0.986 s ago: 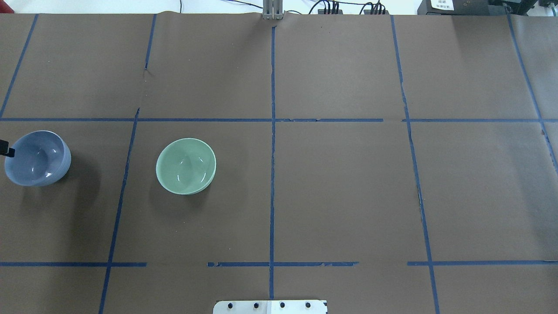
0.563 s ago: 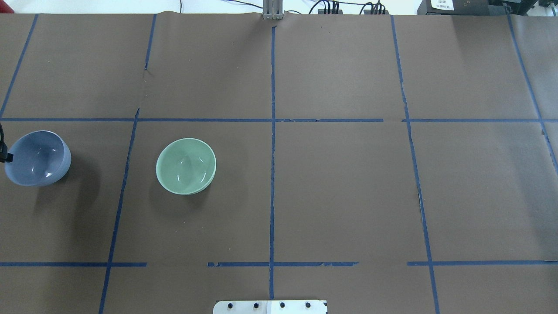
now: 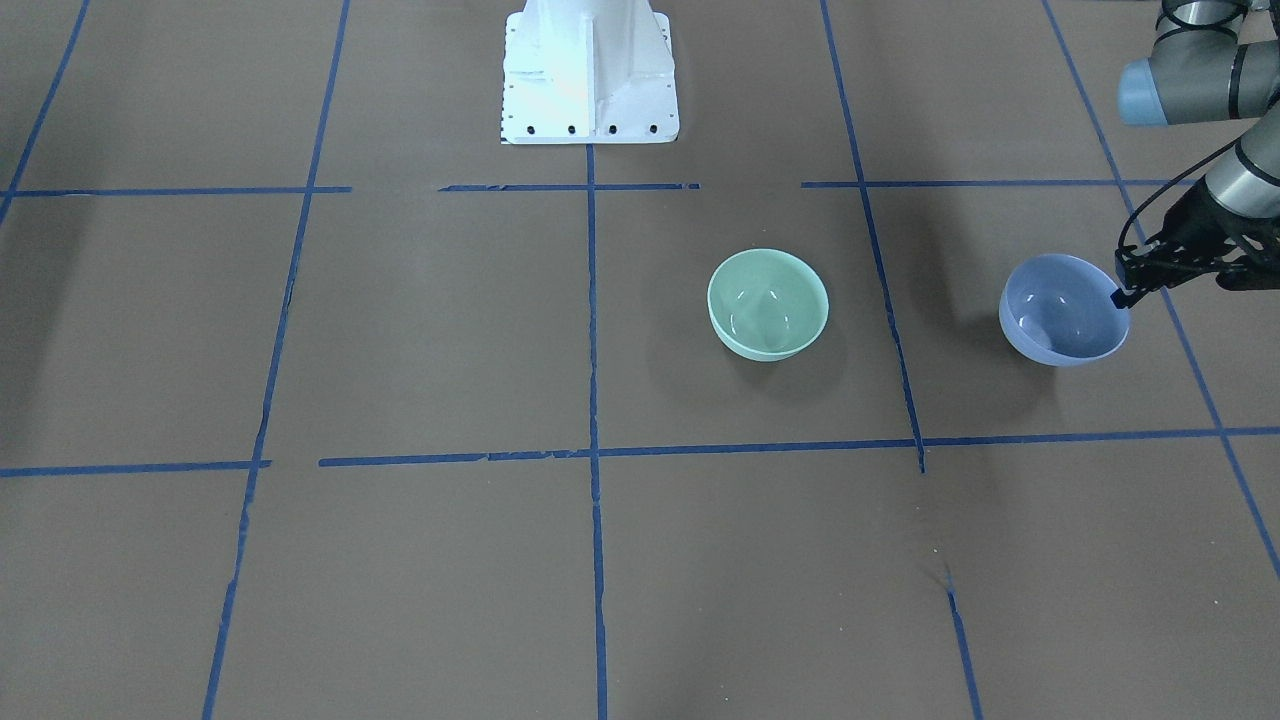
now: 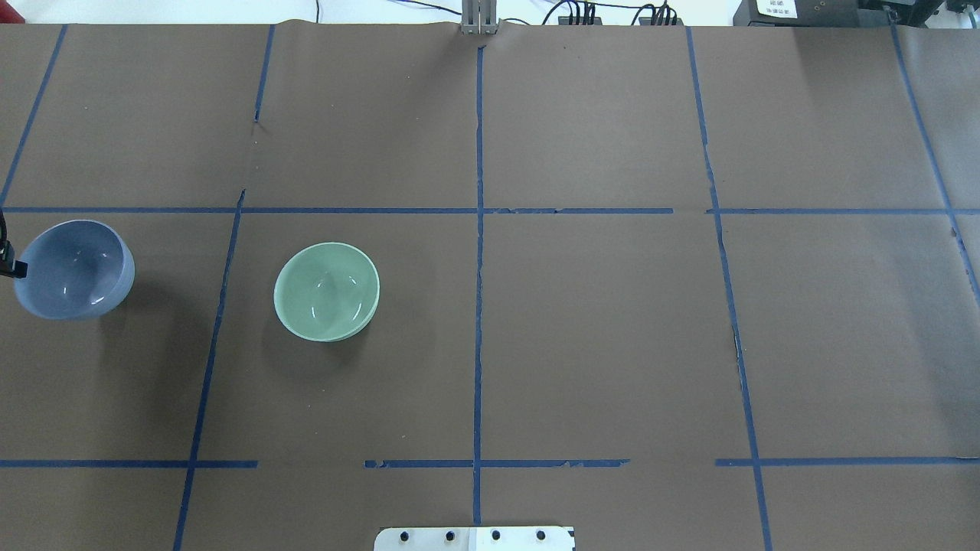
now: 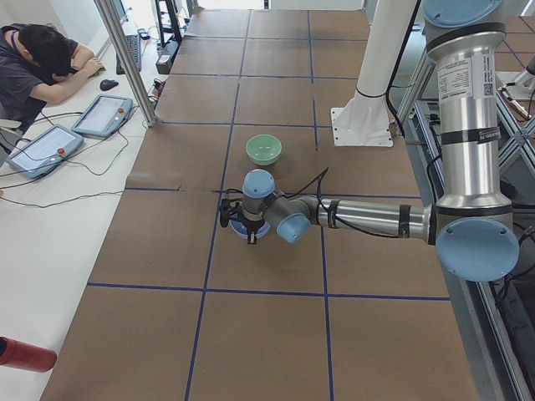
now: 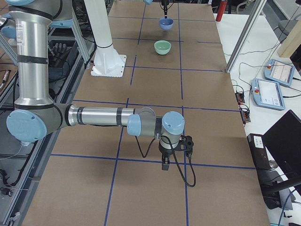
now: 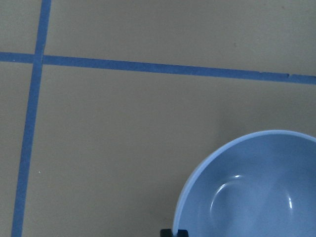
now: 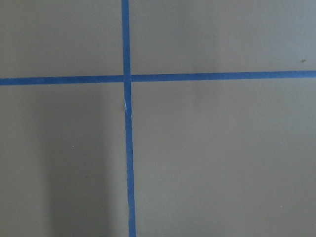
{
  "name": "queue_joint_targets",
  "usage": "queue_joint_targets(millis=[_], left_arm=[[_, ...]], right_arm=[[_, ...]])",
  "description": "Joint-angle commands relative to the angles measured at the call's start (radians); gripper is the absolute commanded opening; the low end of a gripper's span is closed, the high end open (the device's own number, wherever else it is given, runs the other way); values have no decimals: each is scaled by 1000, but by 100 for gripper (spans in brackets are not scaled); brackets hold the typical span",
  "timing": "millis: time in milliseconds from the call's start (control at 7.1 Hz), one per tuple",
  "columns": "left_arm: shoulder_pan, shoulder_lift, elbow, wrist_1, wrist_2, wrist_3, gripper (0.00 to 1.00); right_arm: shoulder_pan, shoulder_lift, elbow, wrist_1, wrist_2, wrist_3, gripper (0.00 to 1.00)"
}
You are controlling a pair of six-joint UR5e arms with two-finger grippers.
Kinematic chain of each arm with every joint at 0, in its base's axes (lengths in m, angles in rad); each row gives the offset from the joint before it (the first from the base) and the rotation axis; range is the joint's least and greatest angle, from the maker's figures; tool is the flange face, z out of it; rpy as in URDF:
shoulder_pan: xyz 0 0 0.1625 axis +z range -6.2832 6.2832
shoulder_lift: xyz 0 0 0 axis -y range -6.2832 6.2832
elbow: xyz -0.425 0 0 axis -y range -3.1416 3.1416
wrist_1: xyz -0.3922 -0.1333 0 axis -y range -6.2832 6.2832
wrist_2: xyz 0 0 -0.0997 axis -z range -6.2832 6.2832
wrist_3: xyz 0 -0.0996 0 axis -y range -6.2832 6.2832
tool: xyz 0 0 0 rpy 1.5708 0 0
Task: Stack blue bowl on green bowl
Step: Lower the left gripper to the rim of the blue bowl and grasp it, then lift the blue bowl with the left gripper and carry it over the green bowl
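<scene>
The blue bowl (image 4: 74,269) is at the far left end of the table (image 4: 597,344), well apart from the green bowl (image 4: 327,291). Compared with the overhead view of a second ago, it has shifted a little toward the green bowl and up the view, and its outline reads slightly larger. I judge it to be just coming off the table, though no view shows a plain gap beneath it.

The left claw (image 3: 1125,290) is closed on the bowl's rim, on the side away from the green bowl. The wrist view shows its dark tips at that rim.

The green bowl has not moved. It stands upright and empty.

The right claw (image 6: 165,165) hangs over bare table far from both bowls, and I cannot tell whether it is open or closed.

Finding: the grasp is made and the lift is beginning. The carry across and the lowering into the green bowl remain. A pinch on one side of the rim may let the bowl swing or slip.
</scene>
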Motion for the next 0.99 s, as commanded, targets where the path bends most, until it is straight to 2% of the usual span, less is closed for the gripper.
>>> queue_joint_targets(millis=[0,141,282,423,704,845], left_arm=[[-1,-20,-229,282,-4,-63,0],[-1,-93,-265,349,1,-186,0],[52,-187,-265,388,16,-365,0],[156,-251,-257,397,59,-499,0],[291,-386,-254,443,103,-668,0],[344,-404,-265,466,146,-696,0]], right_arm=[[0,0,0,0,0,1,100],[0,1,0,0,0,0,100],[0,1,0,0,0,1,100],[0,1,0,0,0,0,100],[0,0,0,0,0,0,100],[0,0,0,0,0,0,100]])
